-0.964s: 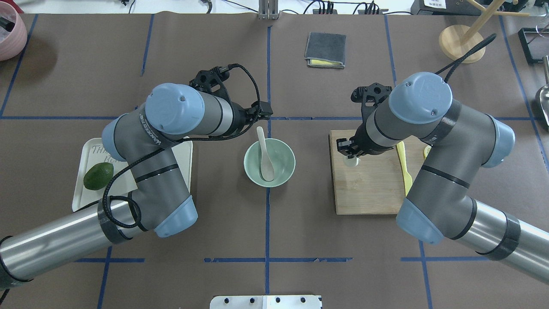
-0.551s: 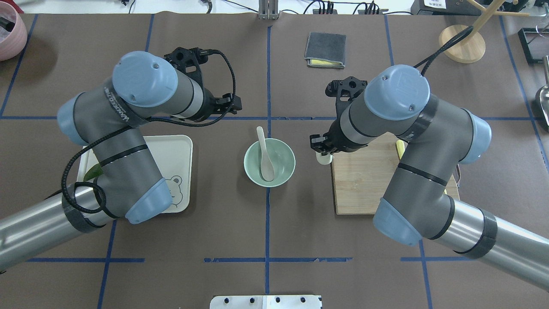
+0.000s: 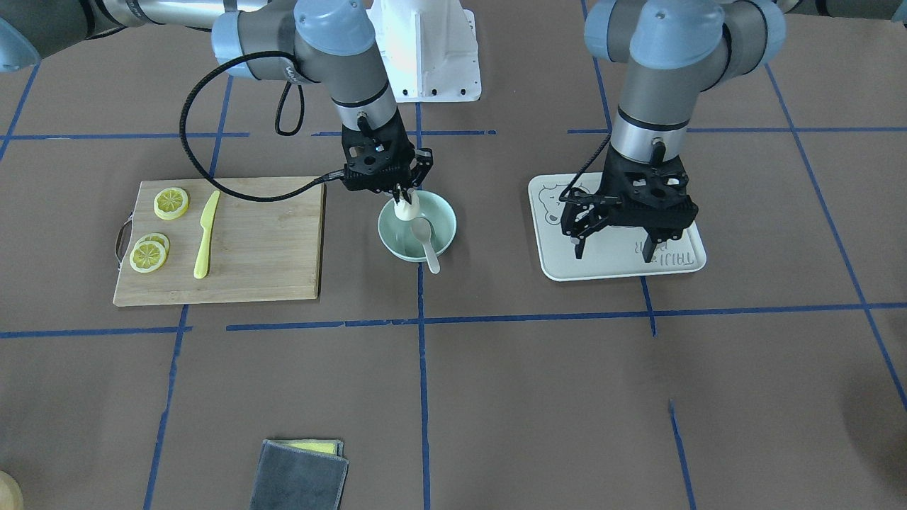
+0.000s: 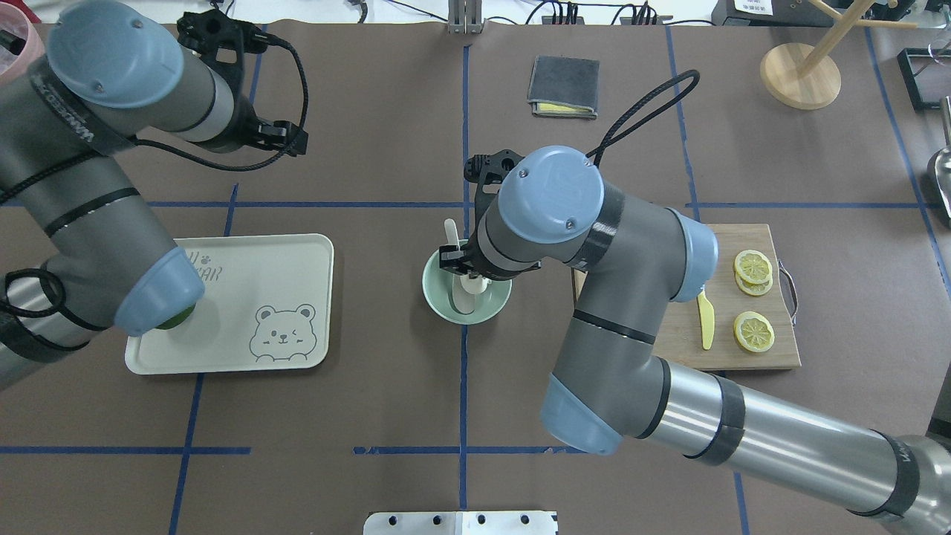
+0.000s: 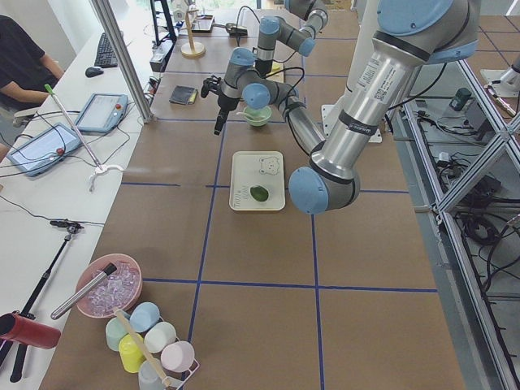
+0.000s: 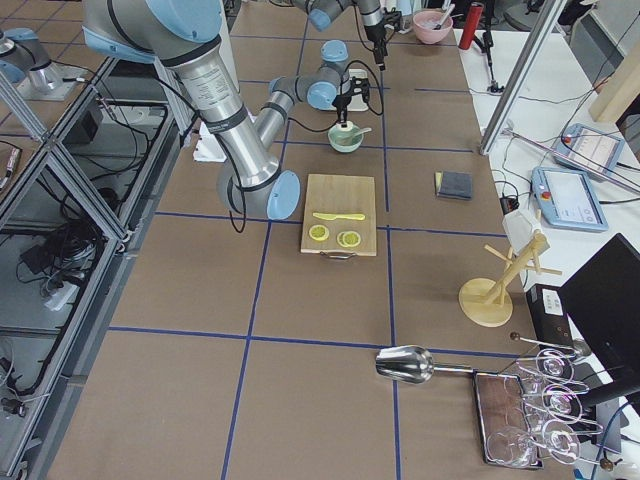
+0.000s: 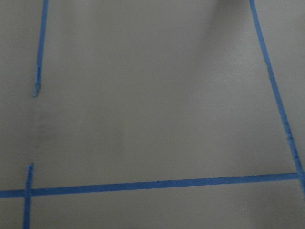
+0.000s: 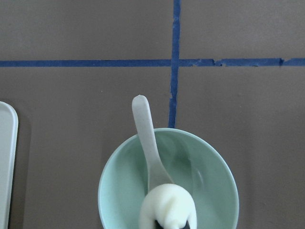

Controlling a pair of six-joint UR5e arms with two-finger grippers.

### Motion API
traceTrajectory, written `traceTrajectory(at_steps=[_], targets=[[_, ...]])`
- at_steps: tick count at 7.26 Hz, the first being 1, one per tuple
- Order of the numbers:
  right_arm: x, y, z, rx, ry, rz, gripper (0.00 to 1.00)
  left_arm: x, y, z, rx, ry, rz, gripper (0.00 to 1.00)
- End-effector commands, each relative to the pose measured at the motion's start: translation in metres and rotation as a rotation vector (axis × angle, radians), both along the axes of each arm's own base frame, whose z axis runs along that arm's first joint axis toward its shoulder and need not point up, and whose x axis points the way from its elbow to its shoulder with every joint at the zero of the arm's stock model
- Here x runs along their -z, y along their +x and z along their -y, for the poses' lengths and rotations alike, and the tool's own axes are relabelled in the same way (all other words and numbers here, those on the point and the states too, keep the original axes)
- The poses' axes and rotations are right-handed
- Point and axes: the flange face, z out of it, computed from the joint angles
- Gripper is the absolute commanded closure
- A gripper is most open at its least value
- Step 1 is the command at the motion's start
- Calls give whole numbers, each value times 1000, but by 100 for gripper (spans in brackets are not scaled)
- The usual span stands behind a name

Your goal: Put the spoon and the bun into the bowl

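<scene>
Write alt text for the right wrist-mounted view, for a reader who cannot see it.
A cream-white bun sits at the bottom edge, poised over a mint-green bowl. A white spoon rests in the bowl, its handle reaching past the rim toward crossed blue tape lines.

The right arm is bent toward the middle, with the right pincer [image 3: 404,198] pointed down and clamped on the bun [image 8: 167,205]. The left pincer [image 3: 613,249] is held pointing down, its fingers spread wide.
</scene>
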Motion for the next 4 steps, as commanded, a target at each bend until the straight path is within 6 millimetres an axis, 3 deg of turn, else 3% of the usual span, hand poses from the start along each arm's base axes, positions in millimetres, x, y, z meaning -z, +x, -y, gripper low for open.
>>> traceTrajectory(at_steps=[1,2,4], targets=[[6,-16,-1,-3,3,-9,70,-29,-59,25,-32,54,115,0],[6,-16,-1,-3,3,-9,1,-43,-93,36,-48,80,157,0],[16,-15,0,-5,10,4,0,-70,-148,44,-78,101,212,0]])
